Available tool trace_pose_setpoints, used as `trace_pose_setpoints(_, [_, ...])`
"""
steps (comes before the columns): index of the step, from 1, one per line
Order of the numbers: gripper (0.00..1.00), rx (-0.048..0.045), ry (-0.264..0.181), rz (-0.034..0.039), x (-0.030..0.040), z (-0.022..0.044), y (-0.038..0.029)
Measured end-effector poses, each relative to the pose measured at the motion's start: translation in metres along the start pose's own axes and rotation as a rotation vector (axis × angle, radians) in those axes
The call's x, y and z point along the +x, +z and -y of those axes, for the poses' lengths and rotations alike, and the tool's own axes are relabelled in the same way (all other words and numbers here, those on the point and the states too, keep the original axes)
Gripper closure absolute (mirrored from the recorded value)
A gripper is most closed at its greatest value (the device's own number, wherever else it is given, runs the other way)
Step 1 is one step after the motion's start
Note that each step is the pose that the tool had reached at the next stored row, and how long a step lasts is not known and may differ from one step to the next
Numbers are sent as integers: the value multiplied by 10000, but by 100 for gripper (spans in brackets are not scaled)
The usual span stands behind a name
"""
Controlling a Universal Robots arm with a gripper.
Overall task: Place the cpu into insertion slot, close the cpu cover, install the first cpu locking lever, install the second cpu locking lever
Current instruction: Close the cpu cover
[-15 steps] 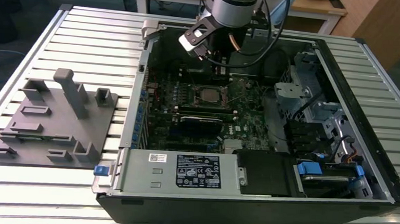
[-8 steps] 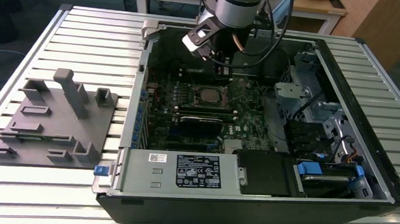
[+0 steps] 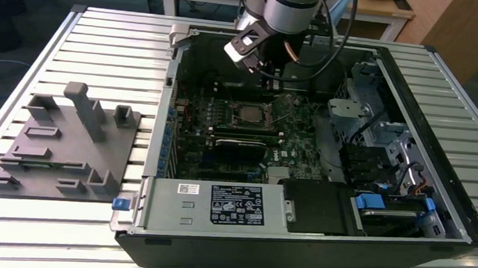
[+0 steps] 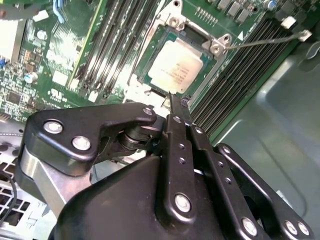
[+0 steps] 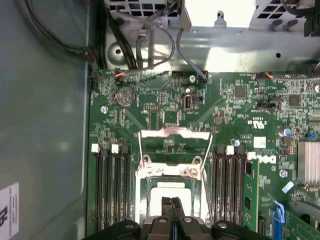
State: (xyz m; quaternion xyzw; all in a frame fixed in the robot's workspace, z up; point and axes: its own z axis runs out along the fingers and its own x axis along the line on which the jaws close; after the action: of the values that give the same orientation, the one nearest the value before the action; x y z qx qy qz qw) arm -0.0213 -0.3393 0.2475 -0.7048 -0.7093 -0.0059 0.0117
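The cpu (image 4: 175,70) lies flat in the insertion slot (image 4: 145,76), its pale metal top showing in both wrist views (image 5: 170,192). The cpu cover (image 5: 173,134), a silvery frame with a square window, stands open, tipped back from the slot onto the green board. My gripper (image 4: 173,100) hangs just above the near edge of the cpu, its two black fingers (image 5: 167,206) pressed together with nothing between them. In the exterior view the gripper (image 3: 255,65) hovers inside the open computer case, above and behind the slot (image 3: 247,113). A thin wire lever (image 4: 262,41) juts out beside the slot.
Long black memory slots (image 5: 112,190) flank the slot on both sides. A silver power supply box (image 3: 218,204) fills the case's near side, with drive cages and cables (image 3: 373,123) on the exterior view's right. A grey parts fixture (image 3: 64,142) sits on the slatted table at its left.
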Motion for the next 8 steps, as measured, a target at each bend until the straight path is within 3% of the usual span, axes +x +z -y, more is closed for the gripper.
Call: trace_pose_setpoints(8, [90,-1,0,0,4,-150,-1])
